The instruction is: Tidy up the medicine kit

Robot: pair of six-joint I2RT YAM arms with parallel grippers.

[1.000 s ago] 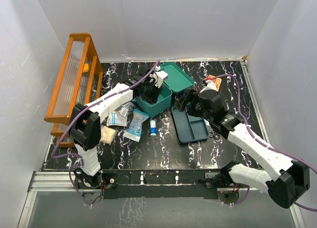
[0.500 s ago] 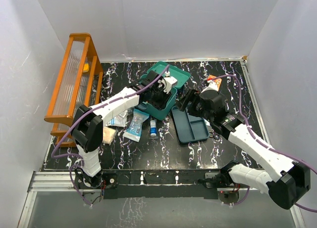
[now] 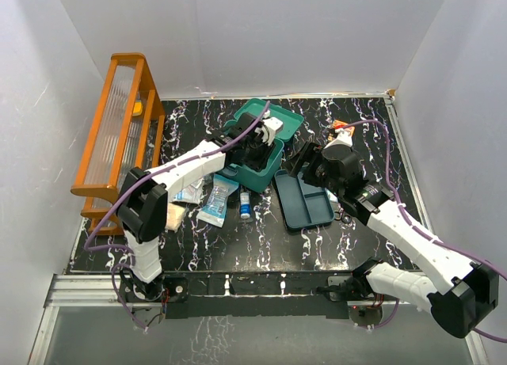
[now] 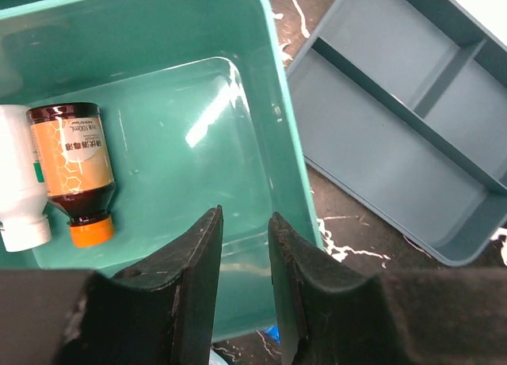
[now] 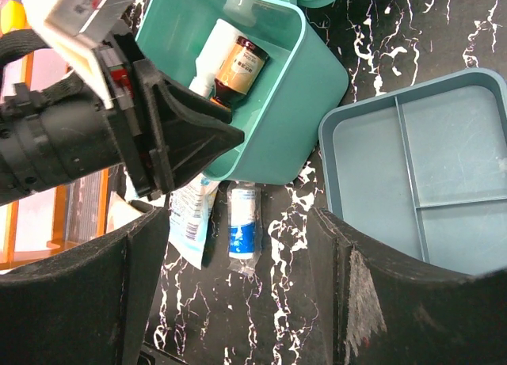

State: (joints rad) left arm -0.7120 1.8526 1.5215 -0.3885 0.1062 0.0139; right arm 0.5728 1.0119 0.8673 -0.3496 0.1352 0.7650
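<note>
Over the box, left wrist cam: left tool (image 4: 244, 218) points down into the medicine kit (image 4: 158, 32). Jaws are a narrow slit apart, with nothing pinched between the matte black pads. Box is glossy teal plastic with rounded corners and a smooth floor showing glare. Two bottles lie flat at one end, side by side: brown bottle (image 4: 71, 171) with orange label and orange cap, and white bottle (image 4: 17, 195), cut off by the frame edge. Tray insert (image 4: 412, 135) is a darker teal, shallow, with straight dividers. It sits on the counter (image 4: 348, 230) just beside the box.

Right wrist cam: right tool (image 5: 238, 222) is spread wide and empty, hovering above the counter between box and tray. Small bottle (image 5: 243, 232) with blue label and a flat white-blue packet (image 5: 190, 214) lie just outside the box wall.

Top cam: kit sits mid-counter toward the back on a black slab with white veining. Lid (image 3: 283, 119) is swung open behind it. Orange wooden rack (image 3: 119, 127) with a ribbed clear panel stands at the left wall. Left arm (image 3: 186, 159) is bent at the elbow, wrist over the box. Right arm (image 3: 404, 230) stretches diagonally, wrist above the tray's far end.
</note>
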